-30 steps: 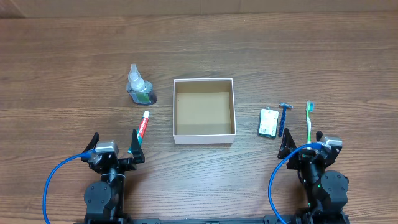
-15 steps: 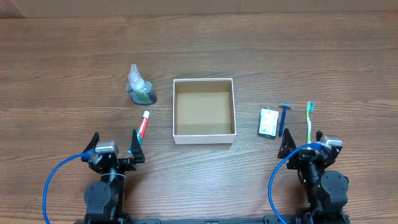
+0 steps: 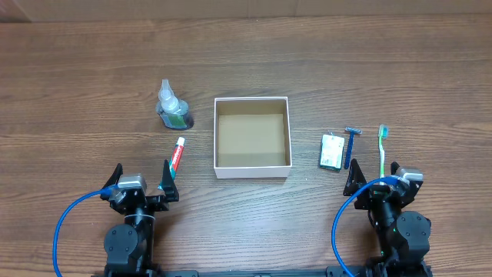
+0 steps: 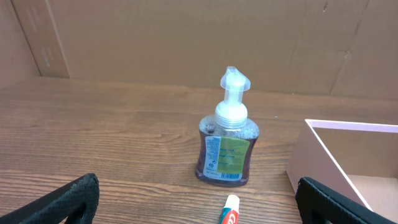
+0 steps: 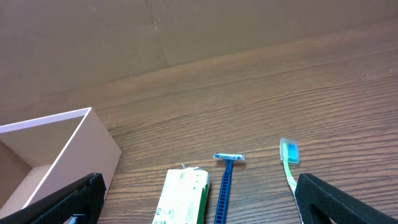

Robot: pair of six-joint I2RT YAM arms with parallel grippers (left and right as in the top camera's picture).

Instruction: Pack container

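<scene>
The container [image 3: 251, 171], a square white-walled box with a brown inside and nothing in it, sits mid-table; its walls show in the wrist views [image 4: 323, 155] [image 5: 93, 149]. Left of it stand a clear pump soap bottle [image 3: 173, 108] [image 4: 227, 149] and a small toothpaste tube [image 3: 177, 154] [image 4: 230, 211]. To its right lie a white and green packet [image 3: 332, 151] [image 5: 183, 196], a blue razor [image 3: 350, 145] [image 5: 225, 183] and a green toothbrush [image 3: 382, 150] [image 5: 289, 162]. My left gripper [image 3: 141, 173] [image 4: 196, 193] stands open just short of the toothpaste. My right gripper [image 3: 374, 173] [image 5: 200, 186] is open near the packet, holding nothing.
A brown cardboard wall [image 4: 186, 43] closes off the far side of the wooden table [image 3: 92, 77]. Blue cables [image 3: 69, 223] loop beside both arm bases at the near edge.
</scene>
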